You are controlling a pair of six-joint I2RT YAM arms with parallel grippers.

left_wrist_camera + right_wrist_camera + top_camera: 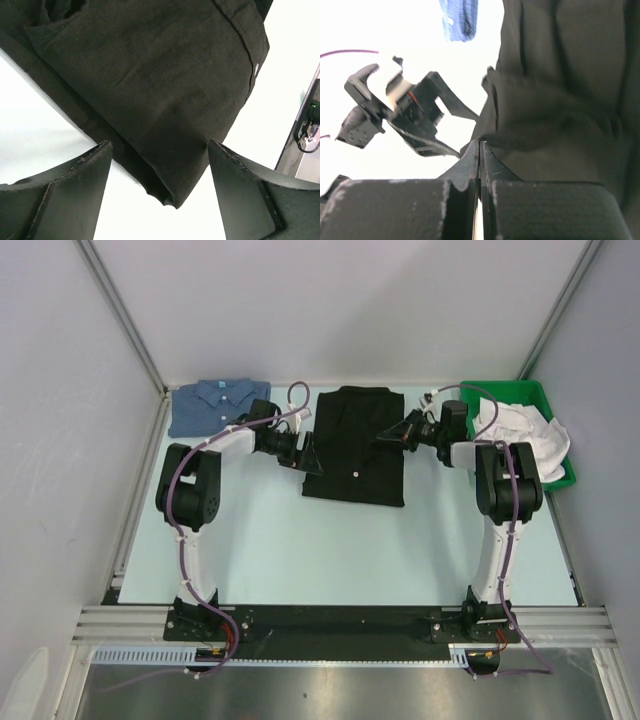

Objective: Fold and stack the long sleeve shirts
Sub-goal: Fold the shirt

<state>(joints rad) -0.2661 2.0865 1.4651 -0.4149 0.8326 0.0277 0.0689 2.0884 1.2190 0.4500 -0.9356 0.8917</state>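
Cloth, matte and limp, lies folded on the desk [330,550]: the black shirt [354,445], long axis running away from us, sits between both arms, and the blue shirt [218,405] lies folded far left. Our left pincer [159,144] gapes wide just beside its left hem corner, gripping nothing. Our right pincer [479,145] is pressed shut at the right edge, and we cannot tell whether it nips cloth.

No writing, label, brand or number can be read in any of the three views. The black shirt [354,445] and the blue shirt [218,403] bear no legible tag or print (only plain cloth and small buttons show).
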